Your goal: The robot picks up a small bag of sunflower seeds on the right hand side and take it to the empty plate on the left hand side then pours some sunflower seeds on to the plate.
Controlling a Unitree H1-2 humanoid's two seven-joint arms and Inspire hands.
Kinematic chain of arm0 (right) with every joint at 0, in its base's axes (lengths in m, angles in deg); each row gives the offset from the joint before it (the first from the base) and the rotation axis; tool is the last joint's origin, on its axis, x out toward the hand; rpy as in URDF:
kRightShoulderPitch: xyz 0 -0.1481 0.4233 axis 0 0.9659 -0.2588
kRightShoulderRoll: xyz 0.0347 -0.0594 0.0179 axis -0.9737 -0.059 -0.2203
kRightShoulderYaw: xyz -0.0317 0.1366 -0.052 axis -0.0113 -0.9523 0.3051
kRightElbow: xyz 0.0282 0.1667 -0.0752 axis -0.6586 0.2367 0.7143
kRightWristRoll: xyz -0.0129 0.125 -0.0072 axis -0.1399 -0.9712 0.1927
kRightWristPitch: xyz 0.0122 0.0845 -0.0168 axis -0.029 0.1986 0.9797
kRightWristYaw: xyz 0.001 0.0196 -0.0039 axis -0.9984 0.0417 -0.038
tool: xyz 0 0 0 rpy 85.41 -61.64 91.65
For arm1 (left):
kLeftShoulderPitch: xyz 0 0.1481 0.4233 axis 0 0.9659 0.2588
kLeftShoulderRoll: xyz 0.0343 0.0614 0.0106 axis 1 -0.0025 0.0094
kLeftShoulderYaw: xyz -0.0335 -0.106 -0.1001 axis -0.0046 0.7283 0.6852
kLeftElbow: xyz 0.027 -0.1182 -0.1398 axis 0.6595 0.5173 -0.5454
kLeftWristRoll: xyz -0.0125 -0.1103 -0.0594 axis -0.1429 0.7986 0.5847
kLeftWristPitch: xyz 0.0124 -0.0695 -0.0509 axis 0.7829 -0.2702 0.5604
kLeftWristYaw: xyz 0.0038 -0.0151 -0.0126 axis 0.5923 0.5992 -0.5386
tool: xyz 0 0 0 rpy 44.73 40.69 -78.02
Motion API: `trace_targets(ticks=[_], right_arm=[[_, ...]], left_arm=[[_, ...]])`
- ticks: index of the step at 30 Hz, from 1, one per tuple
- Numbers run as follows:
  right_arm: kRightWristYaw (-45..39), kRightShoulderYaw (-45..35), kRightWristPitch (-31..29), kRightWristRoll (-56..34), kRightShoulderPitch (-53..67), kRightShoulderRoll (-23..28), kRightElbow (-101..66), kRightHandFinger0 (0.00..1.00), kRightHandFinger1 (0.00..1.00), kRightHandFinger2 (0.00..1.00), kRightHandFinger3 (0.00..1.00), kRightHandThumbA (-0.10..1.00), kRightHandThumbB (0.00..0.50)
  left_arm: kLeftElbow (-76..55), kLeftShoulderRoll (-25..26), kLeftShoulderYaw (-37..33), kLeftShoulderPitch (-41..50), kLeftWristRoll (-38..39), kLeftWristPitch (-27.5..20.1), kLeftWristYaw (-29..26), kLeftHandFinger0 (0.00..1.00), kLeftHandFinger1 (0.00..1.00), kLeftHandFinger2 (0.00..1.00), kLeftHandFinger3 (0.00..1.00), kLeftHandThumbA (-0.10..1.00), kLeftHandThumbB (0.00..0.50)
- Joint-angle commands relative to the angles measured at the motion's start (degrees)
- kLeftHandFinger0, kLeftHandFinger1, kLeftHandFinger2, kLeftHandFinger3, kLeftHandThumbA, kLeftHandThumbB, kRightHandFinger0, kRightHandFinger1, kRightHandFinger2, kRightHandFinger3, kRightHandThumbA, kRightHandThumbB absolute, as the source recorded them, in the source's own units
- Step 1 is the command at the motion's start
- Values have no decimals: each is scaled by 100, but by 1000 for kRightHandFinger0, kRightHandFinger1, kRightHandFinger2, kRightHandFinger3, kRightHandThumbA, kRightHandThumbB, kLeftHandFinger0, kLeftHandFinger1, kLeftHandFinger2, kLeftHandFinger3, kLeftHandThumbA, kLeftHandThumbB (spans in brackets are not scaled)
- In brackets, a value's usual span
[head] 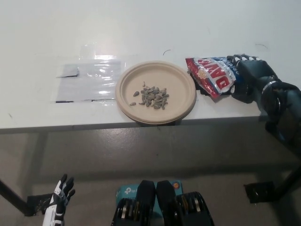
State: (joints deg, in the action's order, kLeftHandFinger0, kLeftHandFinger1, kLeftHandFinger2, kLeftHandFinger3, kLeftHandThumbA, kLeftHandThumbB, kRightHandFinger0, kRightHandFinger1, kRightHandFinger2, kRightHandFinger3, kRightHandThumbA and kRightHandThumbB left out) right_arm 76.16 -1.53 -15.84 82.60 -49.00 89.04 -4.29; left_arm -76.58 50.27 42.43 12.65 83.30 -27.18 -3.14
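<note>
The red and white bag of sunflower seeds (212,75) lies tilted on the table just right of the paper plate (183,96). A small pile of seeds (151,96) sits on the plate's middle. My black right hand (250,77) is at the bag's right end, with its fingers curled around that end. My white left hand (59,202) hangs low at the bottom left, below the table, fingers apart and holding nothing.
The white table (141,33) ends at a front edge just below the plate. A clear plastic sheet (87,80) lies left of the plate. Dark floor and a table leg (270,188) show below.
</note>
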Motion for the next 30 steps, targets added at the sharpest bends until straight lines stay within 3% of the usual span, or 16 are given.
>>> trace_targets(ticks=[1,7,14,24,30], right_arm=[[-1187,-74,74,-426,-300,39,-360,1000,1000,1000,1000,630,500],[-2283,-23,533,-559,186,487,-1971,1000,1000,1000,1000,544,500],[-3038,-133,936,-744,637,989,-3596,1000,1000,1000,1000,548,500],[-3587,-99,1272,-773,771,1131,-4275,1000,1000,1000,1000,522,500],[-3792,23,1240,-653,675,1130,-4113,1000,1000,1000,1000,554,500]], left_arm=[[-57,-35,55,53,70,-272,-60,1000,1000,1000,1000,1000,70],[-61,-39,66,59,27,-326,-66,1000,1000,1000,1000,1000,81],[-100,-17,84,93,75,-234,-41,1000,1000,1000,1000,1000,106],[-96,-28,132,98,104,-199,-33,1000,1000,1000,1000,1000,138],[-147,-12,172,157,188,-209,-1,1000,1000,1000,1000,1000,124]])
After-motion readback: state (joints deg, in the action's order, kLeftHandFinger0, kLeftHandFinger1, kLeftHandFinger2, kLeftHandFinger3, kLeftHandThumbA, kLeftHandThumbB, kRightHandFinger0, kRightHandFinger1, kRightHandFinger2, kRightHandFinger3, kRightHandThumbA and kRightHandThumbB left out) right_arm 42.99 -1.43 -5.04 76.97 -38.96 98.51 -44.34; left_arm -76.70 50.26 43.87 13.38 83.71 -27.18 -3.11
